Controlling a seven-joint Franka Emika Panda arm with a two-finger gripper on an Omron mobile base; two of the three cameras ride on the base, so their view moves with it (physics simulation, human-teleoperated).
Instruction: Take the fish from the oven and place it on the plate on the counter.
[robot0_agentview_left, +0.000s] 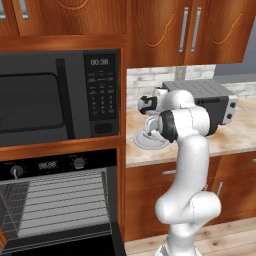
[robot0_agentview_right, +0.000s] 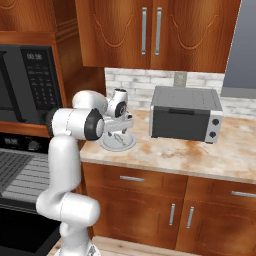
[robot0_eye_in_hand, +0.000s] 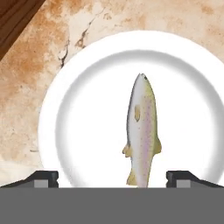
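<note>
The fish (robot0_eye_in_hand: 142, 131), silvery with a pinkish stripe, lies flat on the round white plate (robot0_eye_in_hand: 87, 131), a little off its middle. My gripper (robot0_eye_in_hand: 112, 177) hovers just above it, open; its two dark fingertips (robot0_eye_in_hand: 43, 178) stand wide apart on either side of the tail, clear of the fish. From the base views, the gripper (robot0_agentview_left: 149, 129) (robot0_agentview_right: 119, 131) points down over the plate (robot0_agentview_left: 150, 143) (robot0_agentview_right: 118, 144) at the left end of the beige counter (robot0_agentview_left: 235, 137) (robot0_agentview_right: 200, 155). The black oven (robot0_agentview_left: 55, 200) stands open at lower left with bare wire racks.
A grey toaster oven (robot0_agentview_left: 210, 100) (robot0_agentview_right: 186, 114) stands on the counter right of the plate. A black microwave (robot0_agentview_left: 55, 100) sits above the oven. Wooden cabinets (robot0_agentview_right: 150, 30) hang over the counter. The oven door juts out low at left.
</note>
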